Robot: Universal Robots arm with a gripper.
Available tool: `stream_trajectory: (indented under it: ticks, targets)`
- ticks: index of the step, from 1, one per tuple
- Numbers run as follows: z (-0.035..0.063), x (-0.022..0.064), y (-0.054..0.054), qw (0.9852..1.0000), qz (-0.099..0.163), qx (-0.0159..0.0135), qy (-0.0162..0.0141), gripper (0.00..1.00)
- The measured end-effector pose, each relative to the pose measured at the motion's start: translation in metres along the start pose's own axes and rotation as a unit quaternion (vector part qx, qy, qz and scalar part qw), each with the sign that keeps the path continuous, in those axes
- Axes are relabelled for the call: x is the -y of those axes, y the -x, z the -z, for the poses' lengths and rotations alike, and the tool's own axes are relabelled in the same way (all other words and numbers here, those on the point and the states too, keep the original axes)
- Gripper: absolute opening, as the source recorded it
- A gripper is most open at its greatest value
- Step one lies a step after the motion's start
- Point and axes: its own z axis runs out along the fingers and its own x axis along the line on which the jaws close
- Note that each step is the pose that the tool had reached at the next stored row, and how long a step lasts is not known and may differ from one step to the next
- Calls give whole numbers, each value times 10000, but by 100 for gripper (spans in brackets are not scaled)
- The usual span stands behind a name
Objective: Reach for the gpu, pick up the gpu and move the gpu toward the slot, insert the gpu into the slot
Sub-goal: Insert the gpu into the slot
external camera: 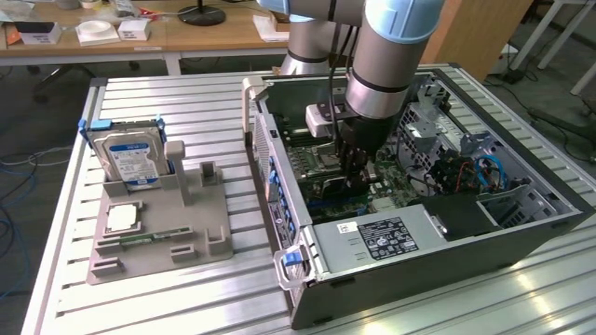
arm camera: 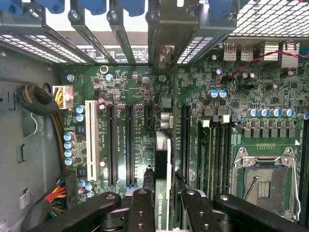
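End effector point(arm camera: 161, 200) is down inside the open PC case point(external camera: 521, 237), clamped on the gpu point(arm camera: 163, 164), one finger on each face of the card. In the wrist view the gpu is seen edge-on, standing upright over the motherboard point(arm camera: 140, 87), roughly parallel to a black expansion slot point(arm camera: 168, 92) just to its right; can't tell if the card edge is touching the slot or still above it. Two more black slots point(arm camera: 129, 145) and a white slot point(arm camera: 90, 140) lie parallel on one side, RAM slots point(arm camera: 217, 154) and the bare CPU socket point(arm camera: 263, 181) on the other. In the exterior view the arm point(external camera: 391, 63) comes straight down into the case, which lies on its side on the slatted bench point(external camera: 177, 98). On the exterior view's left, well apart from the case, a grey fixture tray point(external camera: 200, 241) holds a blue-labelled hard drive point(external camera: 130, 157) standing upright and a small square silver chip point(external camera: 123, 218) lying flat.
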Motion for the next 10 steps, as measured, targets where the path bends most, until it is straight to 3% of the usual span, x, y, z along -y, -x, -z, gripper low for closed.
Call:
stream_trajectory:
  ticks: [10]
  targets:
    - [33,0,1,10000,1,-1,1,26]
